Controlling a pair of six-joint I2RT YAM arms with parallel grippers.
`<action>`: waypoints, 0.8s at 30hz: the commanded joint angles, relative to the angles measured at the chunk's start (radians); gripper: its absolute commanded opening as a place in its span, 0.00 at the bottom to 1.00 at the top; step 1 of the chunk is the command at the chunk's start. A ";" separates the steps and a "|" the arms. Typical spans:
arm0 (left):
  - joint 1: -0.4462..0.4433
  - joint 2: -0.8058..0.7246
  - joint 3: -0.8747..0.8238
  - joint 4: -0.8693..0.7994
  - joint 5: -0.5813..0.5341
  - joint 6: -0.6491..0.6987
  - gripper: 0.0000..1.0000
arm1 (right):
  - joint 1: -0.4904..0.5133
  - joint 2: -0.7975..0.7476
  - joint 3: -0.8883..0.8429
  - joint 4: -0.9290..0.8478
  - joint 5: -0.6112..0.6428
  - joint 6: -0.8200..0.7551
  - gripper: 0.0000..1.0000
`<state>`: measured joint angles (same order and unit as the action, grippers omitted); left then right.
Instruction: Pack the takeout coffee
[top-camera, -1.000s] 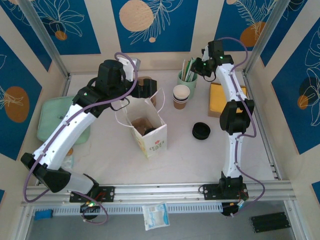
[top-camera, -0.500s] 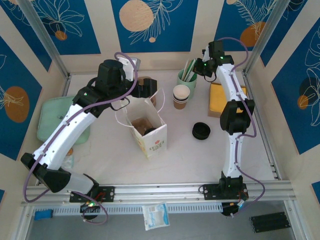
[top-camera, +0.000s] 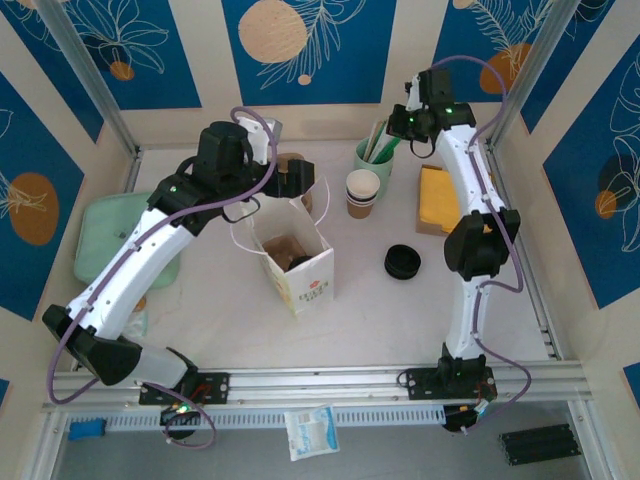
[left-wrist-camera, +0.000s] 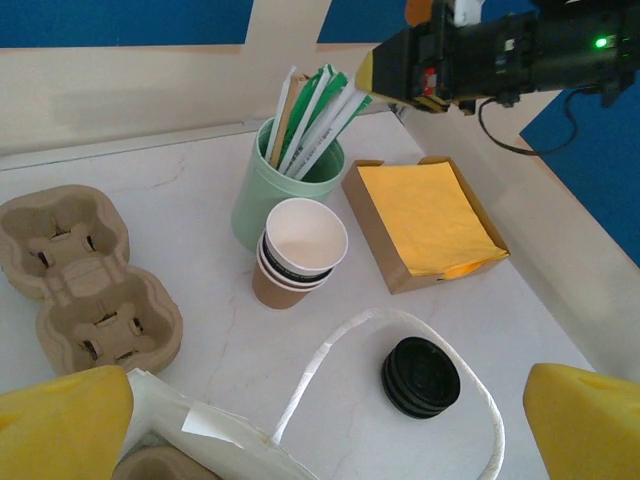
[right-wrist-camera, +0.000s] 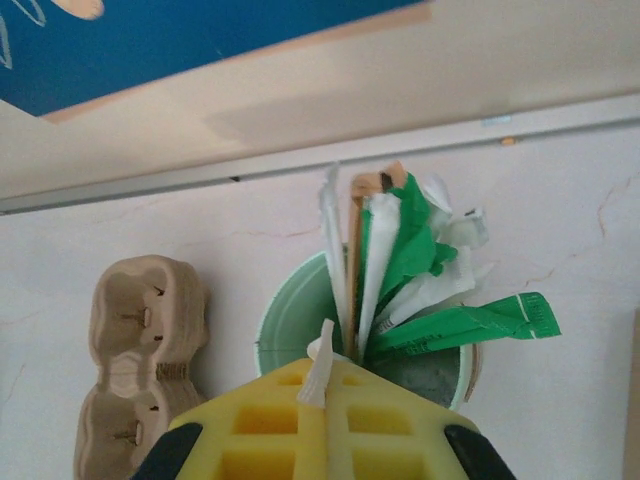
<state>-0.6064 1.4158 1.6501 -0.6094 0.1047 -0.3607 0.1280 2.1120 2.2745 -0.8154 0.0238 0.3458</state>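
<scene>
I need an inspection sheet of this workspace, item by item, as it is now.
Surface: white marbled table, no spill seen.
Job's things: paper bag upright and open; brown contents, cannot tell what.
Clutter: cup stack, loose black lids, green cup of straws, napkin tray, pulp carriers, green tray.
Grippers: left gripper open, by the bag's rim; right gripper shut on a thin white stick from the green cup.
Cables: purple cables along both arms, none seen snagged.
Surroundings: blue patterned walls; small packet below the table edge.
</scene>
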 joint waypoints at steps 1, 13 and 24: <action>-0.001 -0.040 -0.014 0.014 0.012 -0.002 1.00 | 0.014 -0.063 -0.022 0.022 0.050 -0.041 0.00; -0.001 -0.046 -0.020 0.007 0.003 0.012 0.99 | 0.037 -0.176 -0.047 0.044 0.123 -0.074 0.00; -0.001 -0.057 -0.019 -0.006 -0.015 0.025 0.99 | 0.039 -0.335 -0.105 0.075 0.096 -0.047 0.00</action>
<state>-0.6064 1.3869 1.6379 -0.6106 0.1036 -0.3569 0.1604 1.8454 2.1880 -0.7677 0.1341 0.2882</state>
